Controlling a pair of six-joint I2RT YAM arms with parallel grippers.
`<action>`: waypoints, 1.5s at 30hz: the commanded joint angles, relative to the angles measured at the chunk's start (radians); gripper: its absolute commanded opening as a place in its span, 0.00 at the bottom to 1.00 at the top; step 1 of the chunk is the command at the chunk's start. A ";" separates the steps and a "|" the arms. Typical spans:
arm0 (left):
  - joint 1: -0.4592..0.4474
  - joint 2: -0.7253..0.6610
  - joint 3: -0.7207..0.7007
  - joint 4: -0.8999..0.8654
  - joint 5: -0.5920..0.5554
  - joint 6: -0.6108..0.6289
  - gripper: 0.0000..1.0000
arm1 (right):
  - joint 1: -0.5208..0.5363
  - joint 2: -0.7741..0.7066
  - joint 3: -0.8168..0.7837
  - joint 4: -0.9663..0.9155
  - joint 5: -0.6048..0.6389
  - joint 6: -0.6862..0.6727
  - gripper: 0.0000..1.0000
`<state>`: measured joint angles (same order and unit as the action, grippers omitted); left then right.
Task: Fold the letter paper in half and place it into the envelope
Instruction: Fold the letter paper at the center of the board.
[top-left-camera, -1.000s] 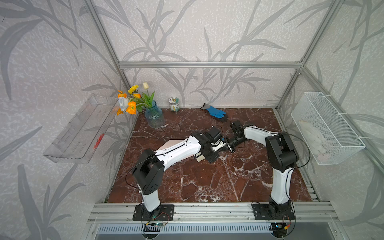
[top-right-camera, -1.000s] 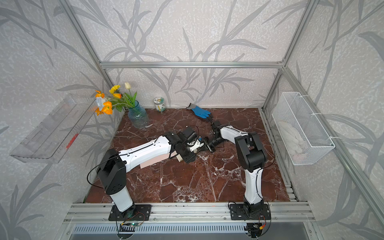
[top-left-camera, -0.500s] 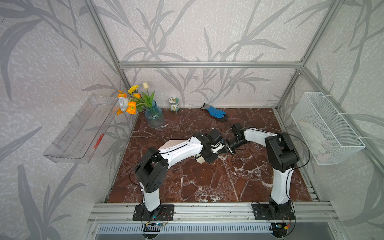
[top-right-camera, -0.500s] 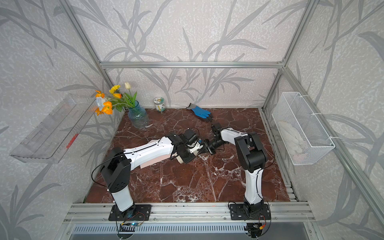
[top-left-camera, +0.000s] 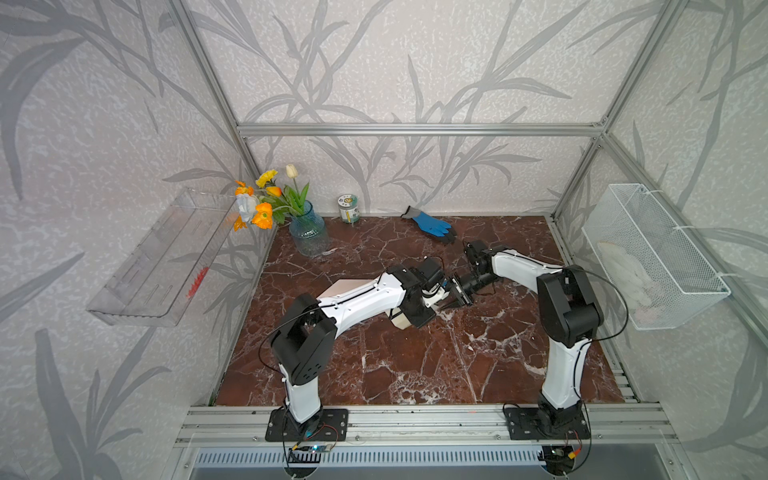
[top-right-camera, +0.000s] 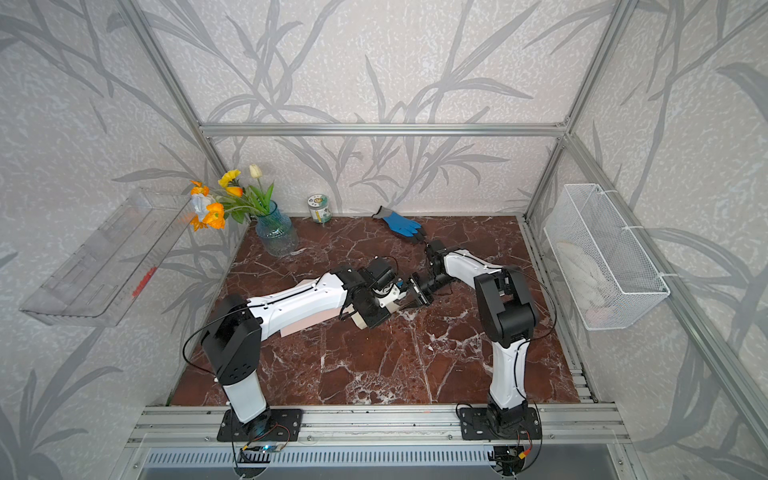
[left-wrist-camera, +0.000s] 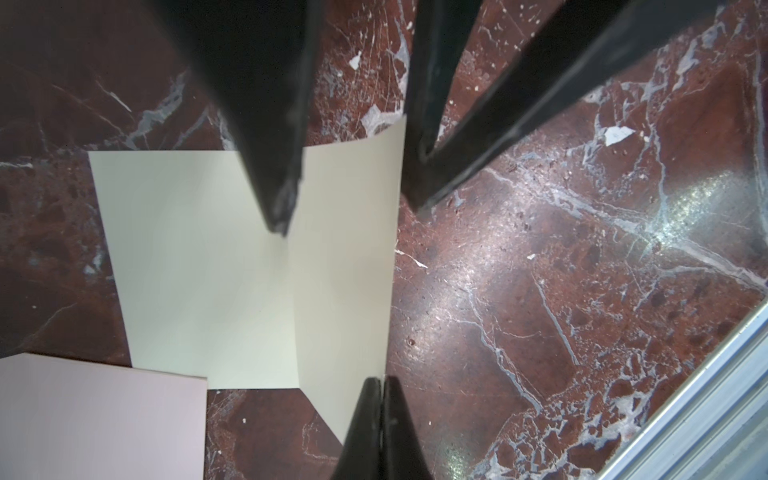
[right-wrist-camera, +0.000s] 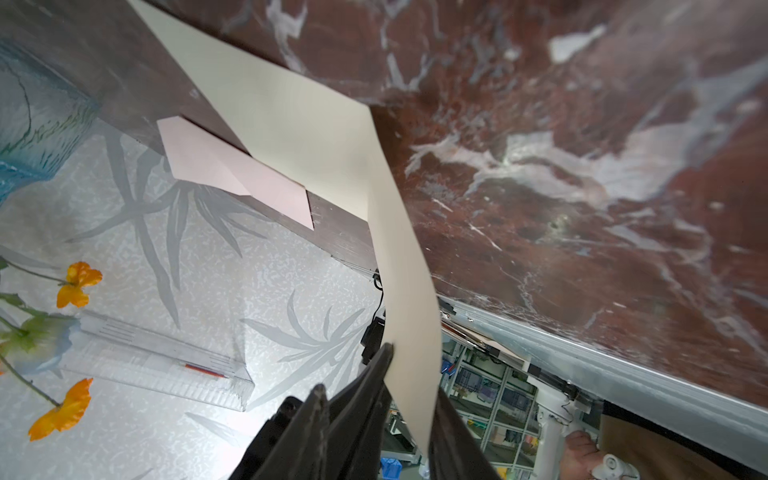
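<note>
A second ago the left claw (left-wrist-camera: 377, 386) was apart. Now it is being held together, clamped on the raised edge of the thin cream rectangular paper sheet (left-wrist-camera: 199, 257). The right claw (left-wrist-camera: 351, 214), pressed together a second ago, is now being seen with its jaws apart, one on each side of that raised flap. Both arms are being kept almost where they were, meeting over the middle of the red-brown marble worktop (top-left-camera: 415, 365).

The sheet is being bent along its crease. The larger part is lying flat on the worktop and the smaller part is being held up. The pale pink rectangular paper envelope (left-wrist-camera: 99, 415) is lying flat under the left arm in both top views, with its flap seen open in the right wrist view. The sheet is lying outside it, with one corner touching it.

On the left wall, a small red item (top-left-camera: 197, 277) is being carried in the clear plastic tray (top-left-camera: 158, 257). On the right wall, something white and soft (top-left-camera: 623, 266) is being held in the white wire basket (top-left-camera: 656, 216). At the back, orange and yellow flowers (top-left-camera: 262, 208) are being held in the blue ribbed glass vase (top-left-camera: 308, 235).
</note>
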<state>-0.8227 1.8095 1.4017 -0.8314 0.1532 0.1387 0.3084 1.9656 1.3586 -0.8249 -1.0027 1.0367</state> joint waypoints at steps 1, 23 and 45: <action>0.004 -0.010 0.038 -0.055 0.053 0.012 0.00 | -0.088 -0.101 -0.005 -0.169 0.037 -0.186 0.42; 0.012 -0.110 -0.068 -0.026 0.194 -0.062 0.00 | 0.089 0.192 0.117 -0.096 0.030 -0.543 0.00; 0.153 -0.099 -0.104 0.053 0.326 -0.087 0.00 | 0.100 0.250 0.037 -0.071 0.073 -0.587 0.00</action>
<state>-0.6937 1.7283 1.3060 -0.8021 0.4297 0.0669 0.4061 2.1700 1.4010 -0.8608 -0.9695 0.4488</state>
